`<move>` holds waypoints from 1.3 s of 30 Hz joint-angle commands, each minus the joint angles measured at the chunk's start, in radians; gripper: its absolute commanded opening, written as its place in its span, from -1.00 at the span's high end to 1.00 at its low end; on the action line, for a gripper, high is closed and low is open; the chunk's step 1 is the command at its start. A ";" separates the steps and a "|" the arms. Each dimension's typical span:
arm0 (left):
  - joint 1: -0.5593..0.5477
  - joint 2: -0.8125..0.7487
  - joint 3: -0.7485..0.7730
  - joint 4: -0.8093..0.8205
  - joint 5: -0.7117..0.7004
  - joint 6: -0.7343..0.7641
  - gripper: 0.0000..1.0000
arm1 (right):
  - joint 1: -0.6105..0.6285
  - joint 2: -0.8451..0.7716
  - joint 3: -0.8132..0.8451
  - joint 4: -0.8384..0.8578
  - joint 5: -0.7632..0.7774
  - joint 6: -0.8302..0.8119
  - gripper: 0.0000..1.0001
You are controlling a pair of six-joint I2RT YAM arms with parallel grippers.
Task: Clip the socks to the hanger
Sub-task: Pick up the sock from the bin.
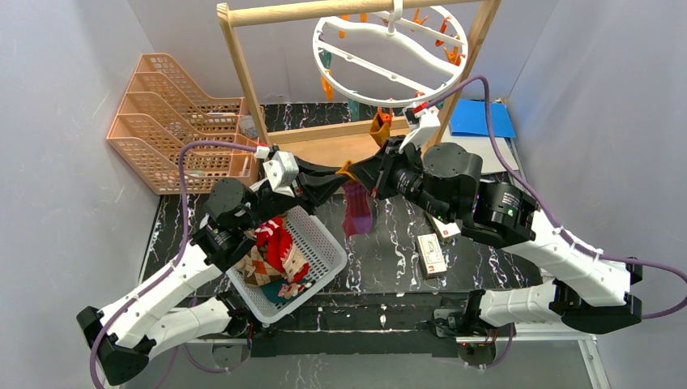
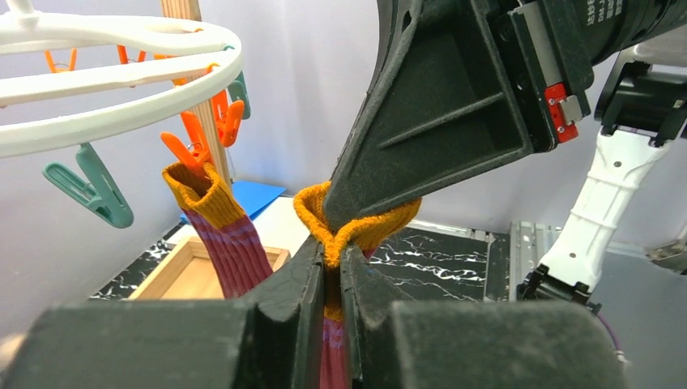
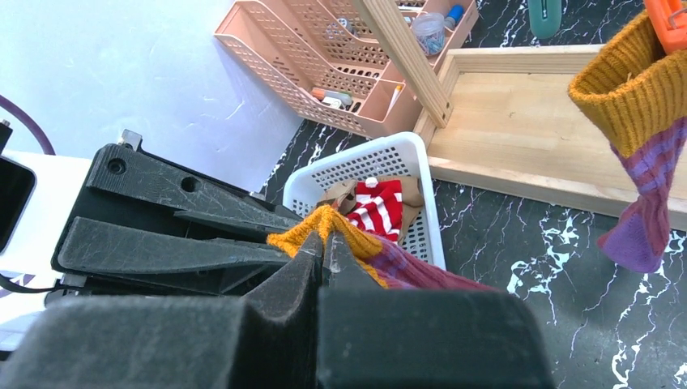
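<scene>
The round white hanger (image 1: 390,50) hangs from the wooden rack's top bar, with orange and teal clips (image 2: 94,188) under its ring. One maroon sock with an orange cuff (image 2: 223,229) hangs from an orange clip (image 2: 188,149); it also shows in the right wrist view (image 3: 641,134). A second maroon sock (image 1: 356,207) hangs between my two grippers above the table. My left gripper (image 2: 334,251) is shut on its orange cuff (image 2: 356,231). My right gripper (image 3: 326,241) is shut on the same cuff (image 3: 324,224) from the other side.
A white basket (image 1: 323,245) by the left arm holds the red-and-white striped sock (image 1: 279,243) and the argyle sock (image 1: 261,264). The wooden rack base (image 1: 340,144) sits behind. A peach file tray (image 1: 174,121) stands at the back left; a small box (image 1: 431,254) lies on the black marble table.
</scene>
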 commanded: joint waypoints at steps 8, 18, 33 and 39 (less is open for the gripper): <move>-0.002 -0.046 0.019 -0.046 -0.004 0.025 1.00 | -0.001 -0.057 -0.020 -0.037 0.175 0.003 0.97; -0.002 -0.019 0.029 -0.023 -0.001 0.010 1.00 | -0.001 -0.073 0.039 -0.095 0.100 -0.074 0.30; -0.002 0.121 0.047 0.146 -0.016 -0.147 1.00 | -0.001 -0.230 -0.067 -0.040 0.499 -0.467 -0.23; -0.006 0.264 0.107 0.221 -0.003 -0.234 1.00 | -0.002 -0.240 -0.189 0.032 0.508 -0.476 -0.24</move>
